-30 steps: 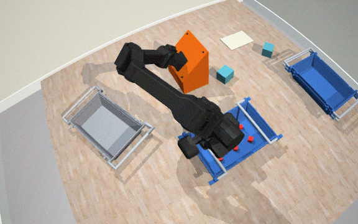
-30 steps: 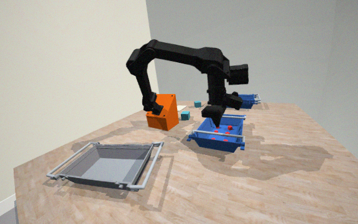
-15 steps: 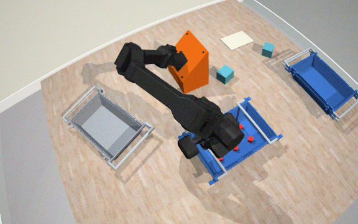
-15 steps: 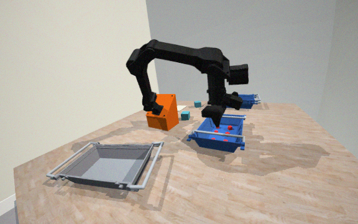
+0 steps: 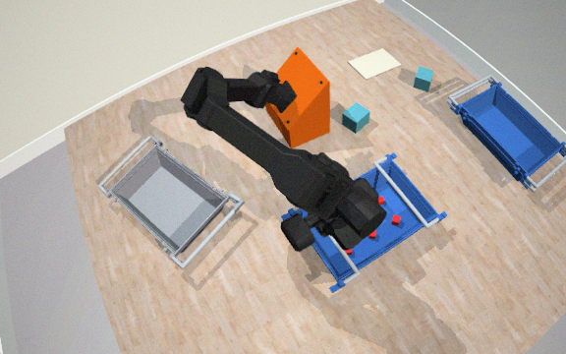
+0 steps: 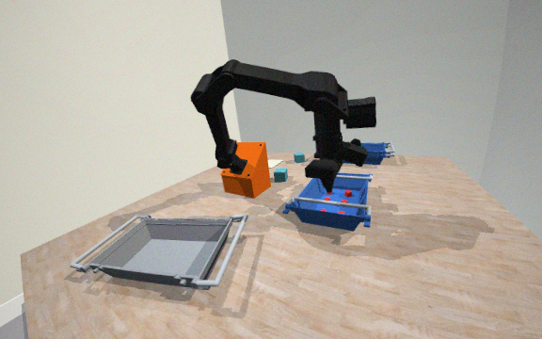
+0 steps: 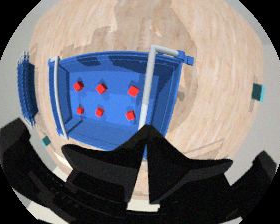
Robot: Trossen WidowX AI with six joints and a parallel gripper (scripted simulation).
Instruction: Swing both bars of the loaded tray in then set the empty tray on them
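The loaded blue tray (image 5: 386, 242) (image 6: 332, 220) (image 7: 116, 101) stands on the table with several red blocks (image 5: 396, 219) (image 6: 348, 193) (image 7: 133, 91) on its floor. Its near bar (image 5: 352, 263) (image 6: 318, 202) (image 7: 148, 85) and far bar (image 5: 402, 193) (image 6: 356, 177) (image 7: 58, 100) both lie across its top, inward of its ends. My gripper (image 6: 329, 189) (image 7: 147, 128) is shut and empty, pointing down over the tray beside the near bar. I cannot tell whether it touches the bar. An empty grey tray (image 5: 165, 202) (image 6: 167, 254) lies to the left, bars swung out.
Another empty blue tray (image 5: 514, 135) (image 7: 26, 90) stands at the far right, bars out. An orange wedge block (image 5: 312, 108) (image 6: 254, 181) stands behind the arm. Two teal cubes (image 5: 356, 117) (image 5: 424, 79) and a cream plate (image 5: 374, 63) lie beyond it.
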